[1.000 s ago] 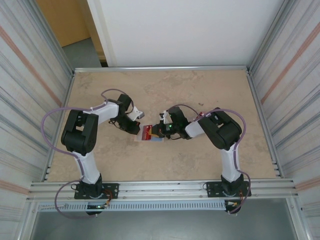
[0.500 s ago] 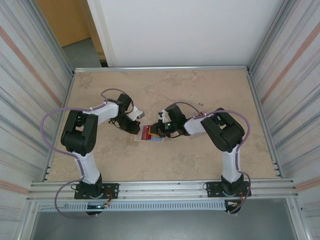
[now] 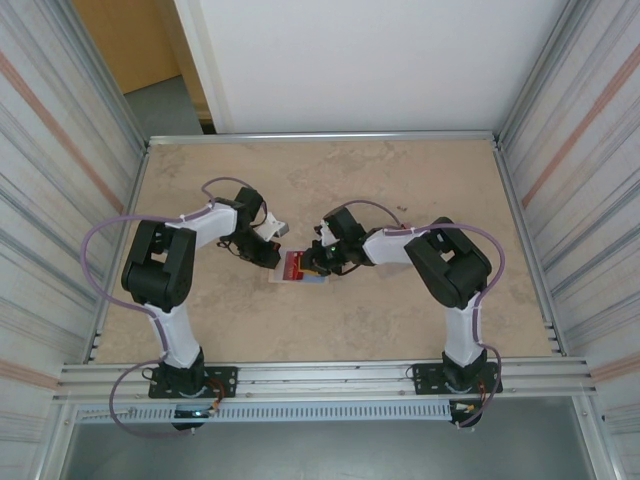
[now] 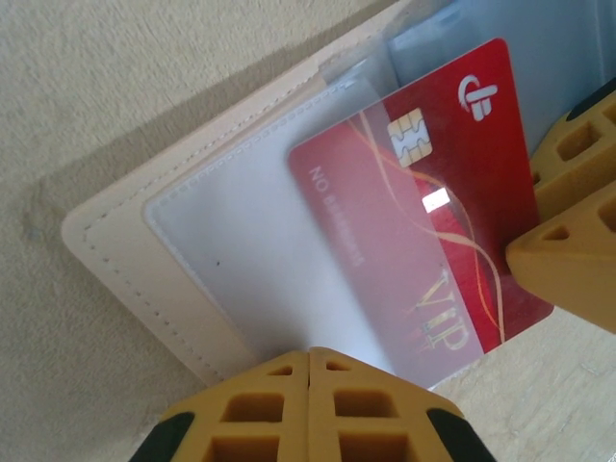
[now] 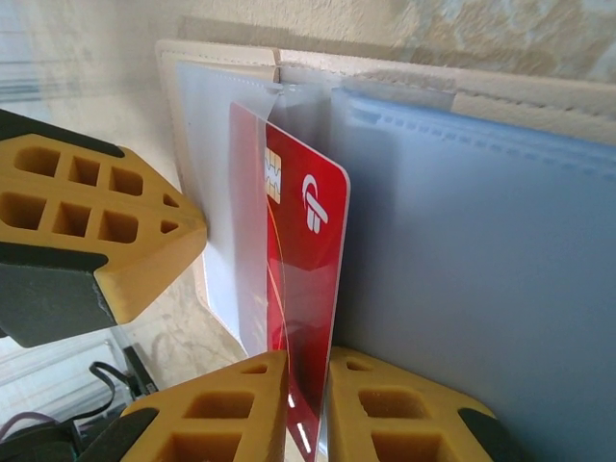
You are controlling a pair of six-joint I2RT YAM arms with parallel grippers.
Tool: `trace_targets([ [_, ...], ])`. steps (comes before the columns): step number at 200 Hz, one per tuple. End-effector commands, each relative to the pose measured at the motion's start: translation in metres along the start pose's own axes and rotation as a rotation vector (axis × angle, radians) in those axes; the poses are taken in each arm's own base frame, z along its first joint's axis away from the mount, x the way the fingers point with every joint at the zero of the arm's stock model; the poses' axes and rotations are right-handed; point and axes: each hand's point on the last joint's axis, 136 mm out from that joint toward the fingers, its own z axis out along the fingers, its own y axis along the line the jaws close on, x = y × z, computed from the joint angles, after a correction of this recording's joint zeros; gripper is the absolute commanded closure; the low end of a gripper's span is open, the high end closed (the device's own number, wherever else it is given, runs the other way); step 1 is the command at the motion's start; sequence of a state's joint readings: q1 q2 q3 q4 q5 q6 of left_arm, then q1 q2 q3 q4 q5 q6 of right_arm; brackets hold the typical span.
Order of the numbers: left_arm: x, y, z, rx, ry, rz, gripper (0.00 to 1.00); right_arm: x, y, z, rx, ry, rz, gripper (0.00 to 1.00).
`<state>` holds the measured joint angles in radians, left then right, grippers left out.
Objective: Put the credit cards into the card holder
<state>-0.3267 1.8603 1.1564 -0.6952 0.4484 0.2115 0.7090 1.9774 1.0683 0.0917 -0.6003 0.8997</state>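
Note:
The card holder (image 4: 125,250) lies open on the table, beige outside with pale clear-blue pockets (image 5: 462,241). A red credit card (image 4: 433,192) with a chip sits partly inside the left translucent pocket. The rest of it sticks out toward my right gripper (image 5: 306,371). That gripper's two fingers stand close on either side of the card's (image 5: 303,250) outer end. My left gripper (image 4: 310,361) is shut, its tips resting on the pocket's near edge. From above, both grippers meet at the card holder (image 3: 290,276), left gripper (image 3: 268,254) on its left and right gripper (image 3: 318,262) on its right.
Metal rails (image 3: 320,375) and ribbed side walls (image 3: 60,180) enclose the tan tabletop (image 3: 400,190). The right gripper's fingers (image 4: 568,241) stand by the card's right edge in the left wrist view. The left gripper's fingers (image 5: 96,221) stand left of the card holder in the right wrist view.
The right arm's wrist and forearm have swung slightly left and back. The card holder, the card and the left arm have stayed in place.

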Motion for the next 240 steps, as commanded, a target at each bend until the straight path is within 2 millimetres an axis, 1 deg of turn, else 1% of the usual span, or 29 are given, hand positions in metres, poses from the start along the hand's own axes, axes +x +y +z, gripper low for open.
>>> trace_targets([
  [1,-0.002,-0.006,-0.011,0.02,-0.023,-0.009,1.0,0.004,-0.001,0.006,0.042,0.026,-0.017,0.84],
  [25,-0.005,-0.011,-0.017,0.035,-0.044,-0.013,1.0,0.003,0.001,0.007,0.054,0.029,-0.025,0.86],
  [46,-0.009,-0.011,-0.024,0.038,-0.066,-0.018,1.0,0.002,0.001,0.007,0.064,0.033,-0.028,0.87],
  [60,-0.011,-0.007,-0.03,0.033,-0.079,-0.039,1.0,0.002,0.0,0.005,0.078,0.034,-0.029,0.86],
  [80,-0.012,0.006,-0.036,0.024,-0.104,-0.09,1.0,0.001,0.0,0.002,0.095,0.027,-0.036,0.84],
  [94,-0.01,0.015,-0.034,0.006,-0.103,-0.127,1.0,0.001,-0.001,0.0,0.107,0.027,-0.038,0.84],
  [104,-0.008,0.018,-0.032,0.0,-0.099,-0.14,1.0,0.001,0.0,-0.001,0.11,0.028,-0.038,0.83],
  [118,-0.006,0.019,-0.028,0.006,-0.094,-0.152,1.0,-0.001,0.001,-0.003,0.113,0.022,-0.04,0.83],
  [149,-0.001,0.014,-0.015,0.041,-0.069,-0.162,1.0,-0.002,0.005,0.001,0.111,0.035,-0.047,0.87],
  [183,0.001,0.017,-0.005,0.044,-0.044,-0.17,1.0,-0.005,0.007,0.005,0.111,0.036,-0.048,0.89],
  [217,-0.001,0.019,-0.006,0.034,-0.042,-0.176,1.0,-0.004,0.007,0.01,0.118,0.048,-0.048,0.89],
  [240,-0.001,0.016,-0.006,0.046,-0.047,-0.177,1.0,-0.004,0.007,0.014,0.122,0.059,-0.046,0.89],
])
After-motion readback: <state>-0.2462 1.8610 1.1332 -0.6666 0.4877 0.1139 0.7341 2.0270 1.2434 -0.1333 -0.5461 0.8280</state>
